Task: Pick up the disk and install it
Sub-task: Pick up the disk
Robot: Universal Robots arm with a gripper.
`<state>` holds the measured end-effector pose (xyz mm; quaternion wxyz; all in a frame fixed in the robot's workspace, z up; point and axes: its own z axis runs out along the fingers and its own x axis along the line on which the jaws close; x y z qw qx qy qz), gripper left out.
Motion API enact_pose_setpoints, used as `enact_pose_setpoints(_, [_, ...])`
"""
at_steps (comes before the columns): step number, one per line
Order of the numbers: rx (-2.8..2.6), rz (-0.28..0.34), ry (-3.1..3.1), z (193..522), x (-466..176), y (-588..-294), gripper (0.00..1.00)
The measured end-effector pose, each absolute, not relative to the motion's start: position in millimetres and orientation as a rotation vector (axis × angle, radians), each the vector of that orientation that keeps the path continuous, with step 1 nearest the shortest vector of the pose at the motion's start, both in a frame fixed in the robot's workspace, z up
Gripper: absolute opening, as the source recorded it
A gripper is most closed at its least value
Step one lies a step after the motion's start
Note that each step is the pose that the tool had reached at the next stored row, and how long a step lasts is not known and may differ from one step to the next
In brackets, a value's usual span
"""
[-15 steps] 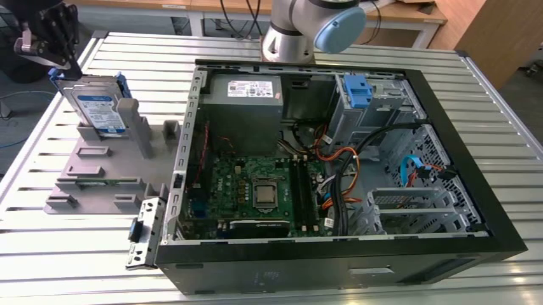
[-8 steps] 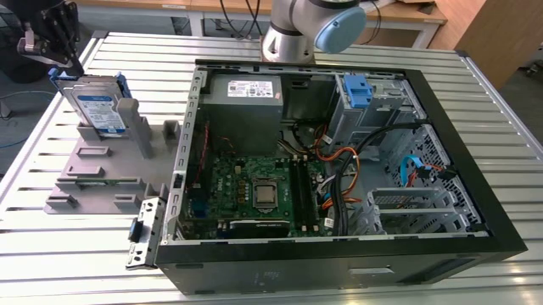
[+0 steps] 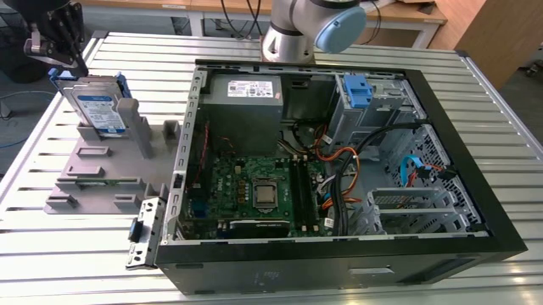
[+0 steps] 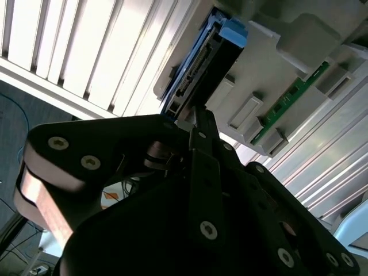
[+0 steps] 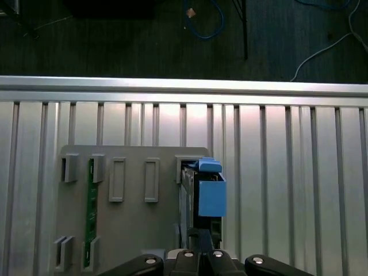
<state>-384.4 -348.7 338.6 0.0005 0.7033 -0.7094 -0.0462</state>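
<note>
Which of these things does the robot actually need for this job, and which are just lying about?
Job: disk standing in the grey holder; the hand at its top edge; open computer case.
Lying about: green circuit strip in the holder; power supply; blue bracket inside the case.

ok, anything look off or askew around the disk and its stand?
Nothing stands out. The disk stands upright in its slot on the grey holder, seated squarely. The tool is right at its upper edge.
</note>
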Motion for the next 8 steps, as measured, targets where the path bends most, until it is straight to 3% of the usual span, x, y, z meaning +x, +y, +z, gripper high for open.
enact_pose_setpoints(8, [2.212,-0.152,-2.230,337.2,-383.8,-345.6,0.11])
